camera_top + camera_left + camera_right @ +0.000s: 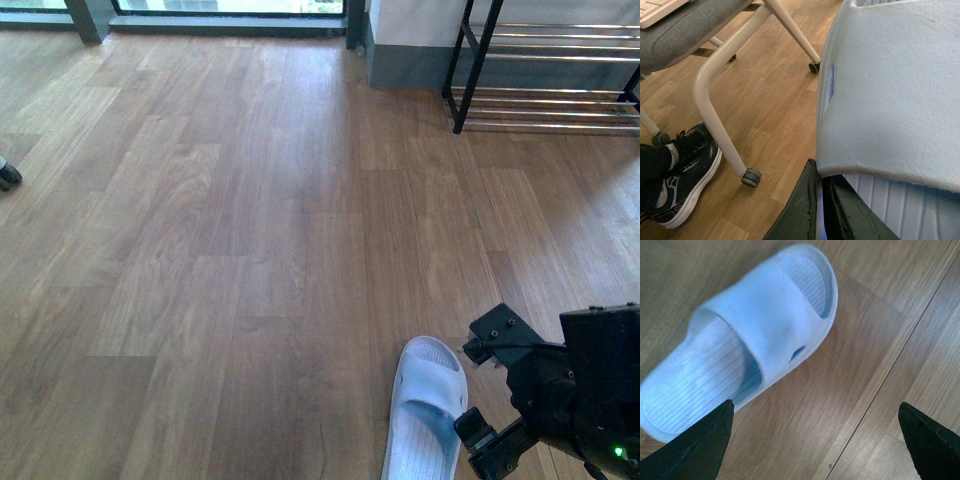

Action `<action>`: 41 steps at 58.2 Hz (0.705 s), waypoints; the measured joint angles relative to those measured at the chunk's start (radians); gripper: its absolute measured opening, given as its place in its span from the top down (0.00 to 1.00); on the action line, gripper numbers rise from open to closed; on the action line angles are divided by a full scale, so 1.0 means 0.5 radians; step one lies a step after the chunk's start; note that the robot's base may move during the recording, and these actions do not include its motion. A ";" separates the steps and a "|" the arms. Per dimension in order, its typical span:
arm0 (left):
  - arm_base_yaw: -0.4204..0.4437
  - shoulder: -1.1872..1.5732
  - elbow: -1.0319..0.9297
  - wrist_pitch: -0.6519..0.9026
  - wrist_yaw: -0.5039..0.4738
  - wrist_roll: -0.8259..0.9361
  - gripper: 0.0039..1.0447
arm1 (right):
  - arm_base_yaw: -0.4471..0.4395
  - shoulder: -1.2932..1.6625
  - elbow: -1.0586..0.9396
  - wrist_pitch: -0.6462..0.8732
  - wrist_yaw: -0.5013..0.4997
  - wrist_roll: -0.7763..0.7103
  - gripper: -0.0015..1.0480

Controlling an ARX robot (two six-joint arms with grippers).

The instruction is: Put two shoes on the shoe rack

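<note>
Blue slide (425, 412) on wood floor (250, 250), right end effector (815, 410) spread above; rack (550, 96) by wall; left end effector (823, 202) pinching second slide (890, 90).

Floor (250, 250): brown wood-effect planks, laid near to far. Pale blue slide sandal (425, 410) lies sole-down on it at near right, toe end pointing far. Shoe rack (478, 70) stands on it at far right, with a black frame and chrome bars. In the left wrist view, a white chair frame (715, 115) on a castor (751, 177) and a worn black trainer (687, 180) rest on the same planking.
</note>
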 joint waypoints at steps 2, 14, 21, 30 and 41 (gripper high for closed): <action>0.000 0.000 0.000 0.000 -0.001 0.000 0.99 | -0.014 0.056 0.037 -0.007 0.025 0.032 0.09; 0.000 0.000 0.000 0.000 0.000 0.000 0.99 | -0.031 0.240 0.233 -0.104 0.093 0.233 0.09; 0.000 0.000 0.000 0.000 -0.001 0.000 0.99 | -0.031 0.266 0.299 -0.165 0.088 0.345 0.09; 0.000 0.000 0.000 0.000 0.000 0.000 0.99 | -0.031 0.269 0.327 -0.237 0.069 0.456 0.09; 0.000 0.000 0.000 0.000 0.000 0.000 0.99 | -0.042 0.269 0.388 -0.592 -0.112 0.651 0.09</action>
